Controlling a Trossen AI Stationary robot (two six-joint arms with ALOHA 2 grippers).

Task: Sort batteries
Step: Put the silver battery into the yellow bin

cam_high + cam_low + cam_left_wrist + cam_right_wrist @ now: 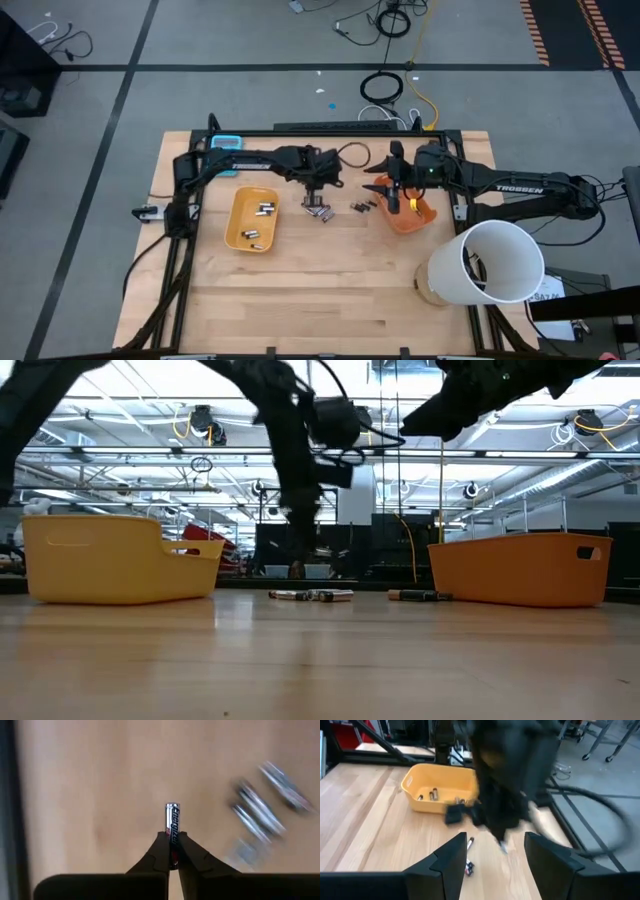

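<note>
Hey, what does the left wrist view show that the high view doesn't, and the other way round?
Only the left wrist view: the left end effector is shut on a single battery with a readable label, sticking out past the fingertips.

Only the high view: the yellow tray with a few batteries in it, the orange tray, the right end effector open over the table by the orange tray, the blue calculator and a white bucket.

Both: the wooden table and the loose batteries lying between the trays.
</note>
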